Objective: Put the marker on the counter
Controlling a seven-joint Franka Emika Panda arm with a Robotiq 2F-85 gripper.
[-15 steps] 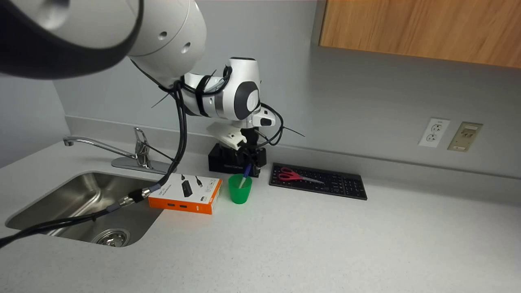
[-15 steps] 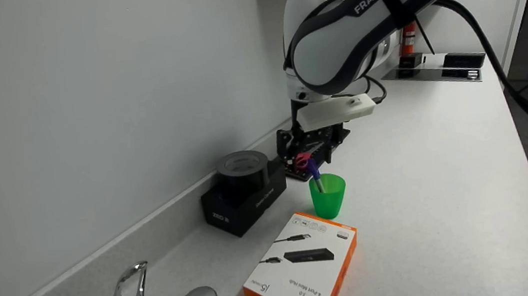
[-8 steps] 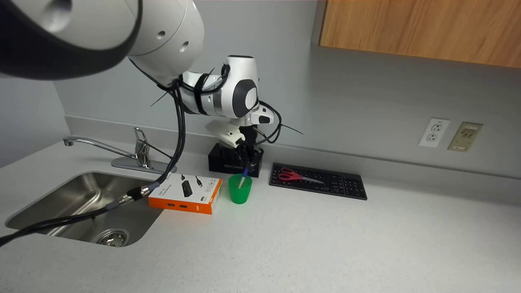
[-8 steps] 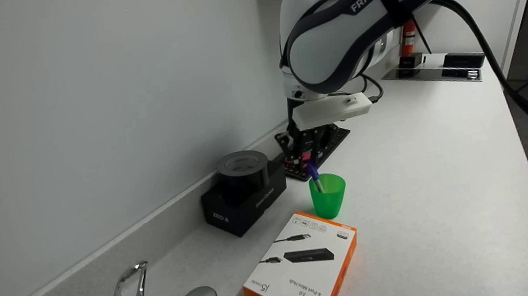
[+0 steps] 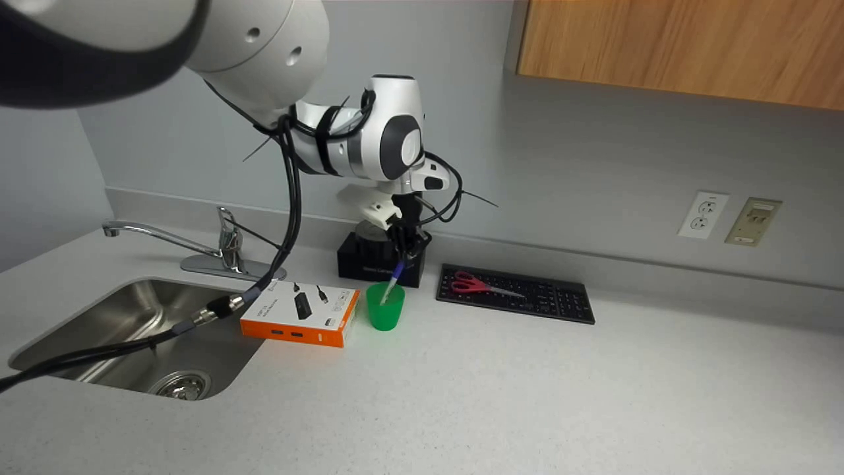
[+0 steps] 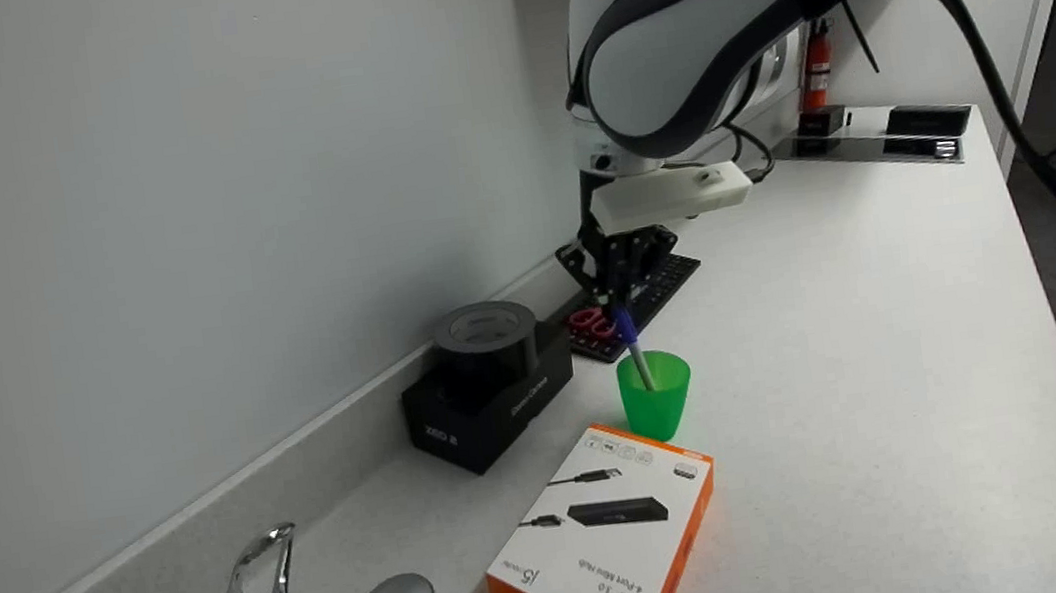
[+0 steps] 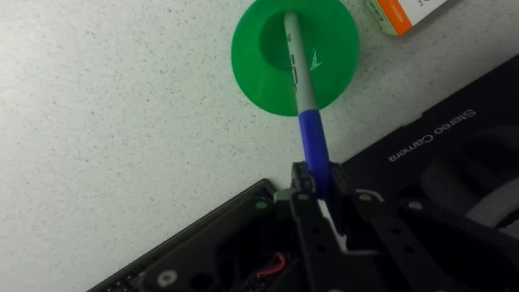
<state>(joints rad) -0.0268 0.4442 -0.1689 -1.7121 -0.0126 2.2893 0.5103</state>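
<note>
The marker, blue-capped with a grey barrel (image 7: 300, 77), leans inside the green cup (image 7: 251, 81), its lower end still within the cup. My gripper (image 7: 318, 178) is shut on the blue cap, one finger on each side of it. Both exterior views show the gripper (image 5: 403, 252) (image 6: 619, 297) just above the cup (image 5: 385, 316) (image 6: 655, 414), the marker (image 5: 396, 272) (image 6: 629, 332) slanting down from its fingertips. The cup appears to stand on the pale speckled counter (image 5: 527, 396). The top of the cap is hidden between the fingers.
Beside the cup lies a white and orange box (image 5: 300, 313), near the steel sink (image 5: 132, 310) and faucet (image 5: 231, 244). A black camera box (image 6: 491, 402) with a tape roll (image 6: 483, 327) sits by the wall. Red scissors (image 5: 469, 284) rest on a black keyboard (image 5: 554, 300).
The gripper has closed on the marker's cap, then risen a little. The marker has come up slightly, and the cup has shifted a little toward the box.
</note>
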